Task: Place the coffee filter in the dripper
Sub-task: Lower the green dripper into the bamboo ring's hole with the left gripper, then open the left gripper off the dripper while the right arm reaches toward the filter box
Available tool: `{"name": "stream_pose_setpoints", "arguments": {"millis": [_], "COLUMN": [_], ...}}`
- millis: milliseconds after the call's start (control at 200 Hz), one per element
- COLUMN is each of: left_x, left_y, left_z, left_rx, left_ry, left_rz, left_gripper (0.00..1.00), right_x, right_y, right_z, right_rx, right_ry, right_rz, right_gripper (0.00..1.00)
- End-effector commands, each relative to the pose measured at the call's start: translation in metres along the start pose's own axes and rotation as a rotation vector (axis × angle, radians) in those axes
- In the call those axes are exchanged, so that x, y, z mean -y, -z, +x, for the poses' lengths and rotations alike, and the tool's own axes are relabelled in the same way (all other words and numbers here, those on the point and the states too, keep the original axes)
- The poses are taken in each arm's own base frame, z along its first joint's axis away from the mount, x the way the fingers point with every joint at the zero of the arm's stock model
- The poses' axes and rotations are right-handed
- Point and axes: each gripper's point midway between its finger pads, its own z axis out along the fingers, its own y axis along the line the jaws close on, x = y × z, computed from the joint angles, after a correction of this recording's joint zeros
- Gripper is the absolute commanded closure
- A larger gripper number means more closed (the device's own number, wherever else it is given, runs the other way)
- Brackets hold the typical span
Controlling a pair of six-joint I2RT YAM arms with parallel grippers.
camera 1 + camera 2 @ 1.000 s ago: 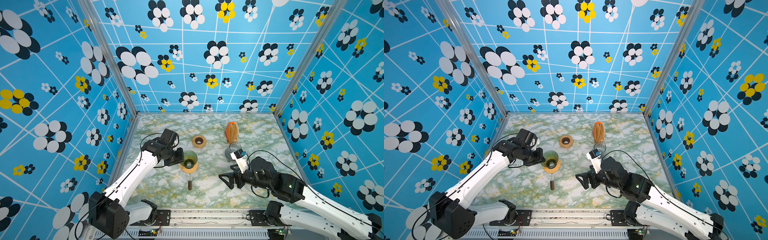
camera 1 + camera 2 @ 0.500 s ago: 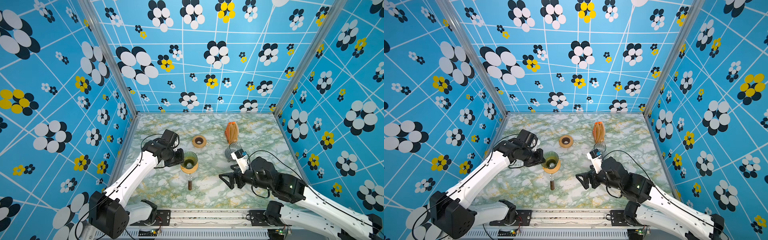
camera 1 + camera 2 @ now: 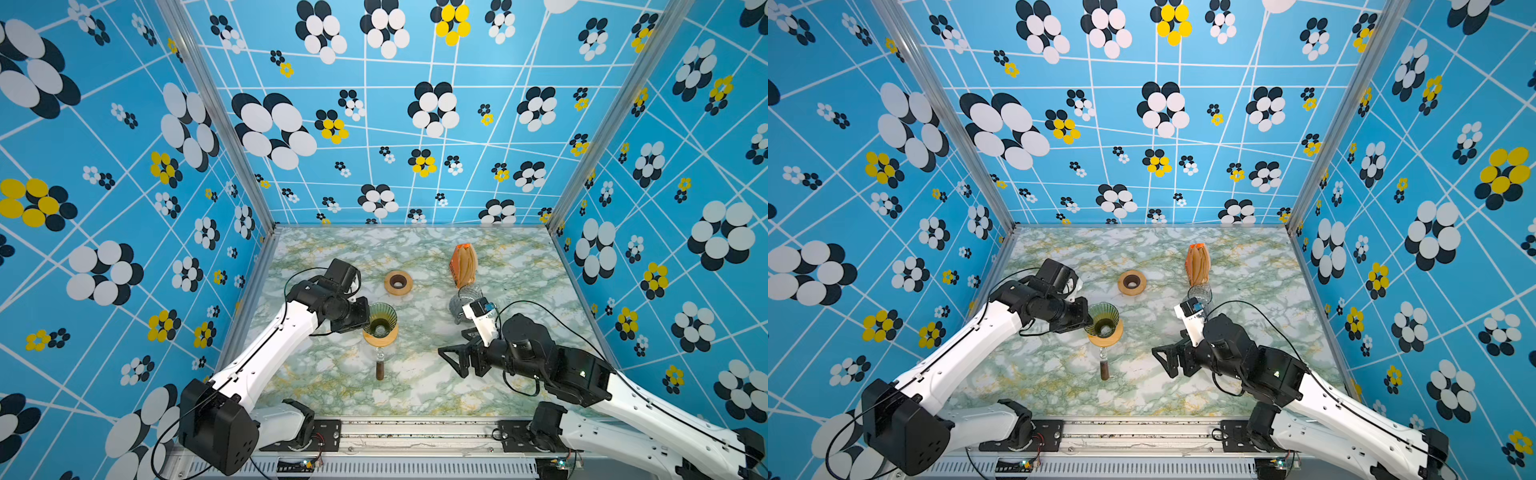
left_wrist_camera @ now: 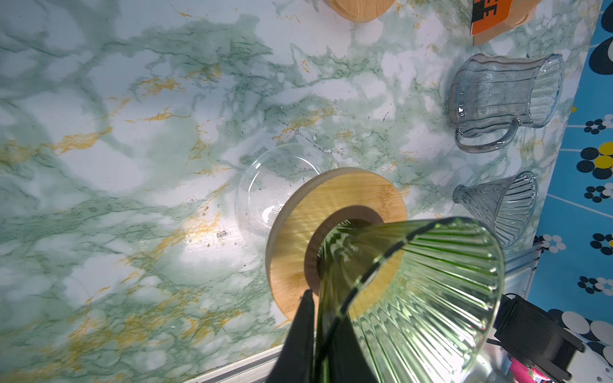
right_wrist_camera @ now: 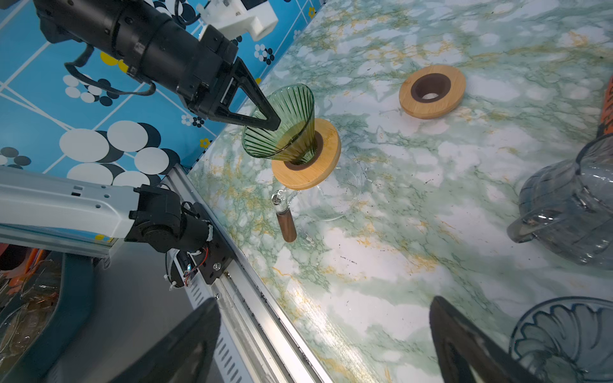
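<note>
Coffee filter not being seen loose, guessing inside orange pack (image 3: 463, 259) at table (image 3: 415, 395) back. Dripper (image 3: 381, 318) rim being pinched by near-shut jaws of left gripper (image 5: 273, 123), so dripper being steadied. Right gripper (image 3: 451, 363) jaws being held wide, empty; next, single filter to be pulled.

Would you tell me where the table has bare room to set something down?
Bare: the front strip of table in front of the carafe handle and right end effector; the back right, beside the orange filter pack. Crowded: around the green dripper at the left end effector, and the grey glassware by the pack.
</note>
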Motion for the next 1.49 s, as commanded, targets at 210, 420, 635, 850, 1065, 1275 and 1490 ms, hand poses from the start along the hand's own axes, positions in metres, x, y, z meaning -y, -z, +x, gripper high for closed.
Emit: {"name": "stream_pose_setpoints", "arguments": {"millis": [210,420,635,850,1065,1275,1490], "left_x": [-0.004,-0.004,-0.001,0.000,0.003,0.000,0.004], "left_y": [0.004,0.006,0.006,0.006,0.010,0.019,0.027], "left_z": [0.002,0.001,-0.001,-0.002,-0.004,-0.006,-0.005], "left_rx": [-0.010,-0.006,-0.007,-0.009,0.000,0.041,0.070], "left_ry": [-0.028,-0.030,-0.030,-0.033,-0.038,-0.052,-0.053], "left_rz": [-0.038,-0.044,-0.037,-0.039,-0.033,-0.038,-0.013], "left_gripper": [0.88,0.88,0.87,0.79,0.67,0.58,0.46], "right_x": [0.005,0.005,0.005,0.005,0.005,0.006,0.012], "right_y": [0.001,-0.001,-0.002,-0.004,-0.007,-0.005,0.002], "right_z": [-0.001,0.001,0.000,0.001,0.000,-0.005,-0.014], "right_rx": [0.015,0.005,0.002,-0.001,-0.007,0.027,0.083], "right_ry": [-0.026,-0.021,-0.018,-0.016,-0.005,-0.016,-0.039], "right_rz": [0.017,0.020,0.023,0.023,0.028,0.032,0.062], "right_gripper": [0.00,0.01,0.01,0.01,0.01,0.00,0.01]}}
